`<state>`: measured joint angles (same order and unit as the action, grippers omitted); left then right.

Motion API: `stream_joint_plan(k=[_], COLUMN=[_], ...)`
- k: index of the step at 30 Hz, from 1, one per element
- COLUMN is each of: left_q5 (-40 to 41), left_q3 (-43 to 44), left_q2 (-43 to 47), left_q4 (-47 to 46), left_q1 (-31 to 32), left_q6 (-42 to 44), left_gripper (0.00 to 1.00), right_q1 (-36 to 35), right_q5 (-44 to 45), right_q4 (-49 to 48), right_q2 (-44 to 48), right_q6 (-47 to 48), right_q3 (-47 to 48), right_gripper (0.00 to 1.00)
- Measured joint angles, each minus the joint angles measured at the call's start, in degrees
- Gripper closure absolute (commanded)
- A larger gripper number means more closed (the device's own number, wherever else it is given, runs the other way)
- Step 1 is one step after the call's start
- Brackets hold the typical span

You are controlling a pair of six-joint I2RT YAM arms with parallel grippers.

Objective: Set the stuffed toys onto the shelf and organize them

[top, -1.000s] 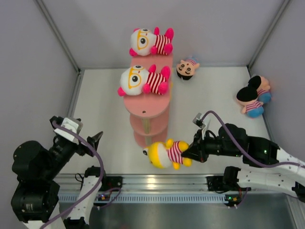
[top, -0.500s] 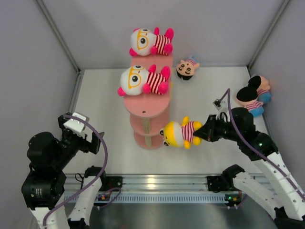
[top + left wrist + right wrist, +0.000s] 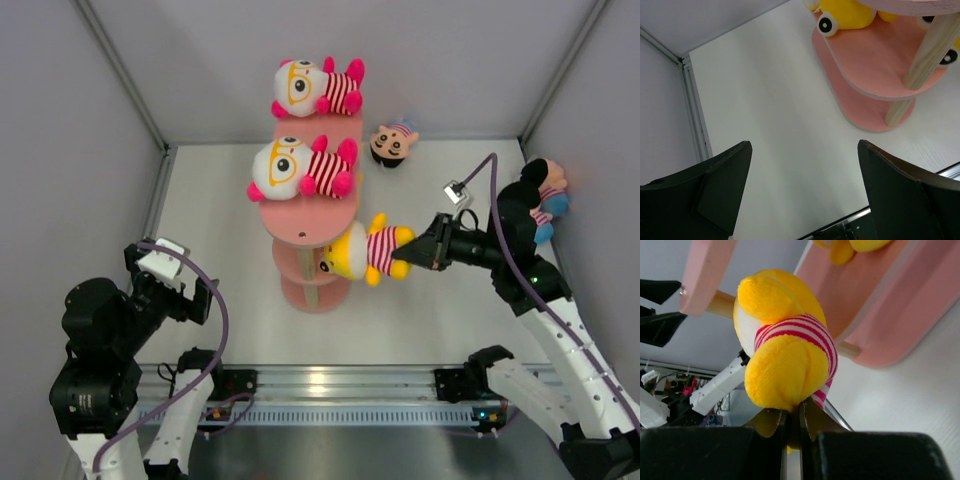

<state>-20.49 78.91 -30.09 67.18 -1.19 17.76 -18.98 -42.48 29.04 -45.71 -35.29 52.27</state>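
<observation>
The salmon-pink shelf (image 3: 322,223) stands mid-table. Two white-faced stuffed toys with orange glasses (image 3: 318,88) (image 3: 300,167) lie on its top tier. My right gripper (image 3: 408,254) is shut on the rear of a yellow bear in a striped shirt (image 3: 362,250). It holds the bear level, with the head at the shelf's right edge under the top tier. In the right wrist view the bear (image 3: 782,347) fills the middle above the shut gripper (image 3: 792,412). My left gripper (image 3: 190,296) is open and empty at the front left, also in its wrist view (image 3: 804,145).
A black-haired doll (image 3: 392,142) lies behind the shelf on the right. Two black-haired dolls lie at the right wall behind my right arm. The left wrist view shows lower tiers (image 3: 880,65), a wooden post (image 3: 930,47) and a yellow plush head (image 3: 842,12).
My right gripper has carried the yellow bear from near the front edge up and back to the shelf's right side. My left arm has come down slightly, gripper still open.
</observation>
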Motion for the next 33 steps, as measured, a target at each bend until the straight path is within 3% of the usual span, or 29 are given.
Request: stream_joint_plan(k=[7, 15, 22, 30, 33], left_q5=[-0.02, -0.22, -0.2, -0.2, -0.17], left_q3=[-0.28, -0.52, -0.57, -1.09, -1.44], left_q2=[0.46, 0.46, 0.46, 0.46, 0.46], left_q4=[0.0, -0.02, -0.02, -0.04, -0.02], left_q1=[0.0, 0.0, -0.02, -0.02, -0.02], left_q6=[0.17, 0.17, 0.17, 0.2, 0.2], left_gripper=[0.07, 0.07, 0.07, 0.07, 0.07], right_q1=[0.04, -1.6, -9.42, -12.94, -14.01], right_q5=[0.68, 3.91, 5.75, 7.54, 8.09], right_q4=[-13.9, -22.97, -28.17, -33.33, -34.73], right_q2=[-1.7, -5.99, -14.51, -20.15, -22.27], right_q6=[-8.68, -14.82, -16.5, -18.86, -19.08], right_q3=[-2.12, -5.03, -4.85, -4.31, -4.11], right_gripper=[1.0, 1.0, 1.0, 1.0, 0.95])
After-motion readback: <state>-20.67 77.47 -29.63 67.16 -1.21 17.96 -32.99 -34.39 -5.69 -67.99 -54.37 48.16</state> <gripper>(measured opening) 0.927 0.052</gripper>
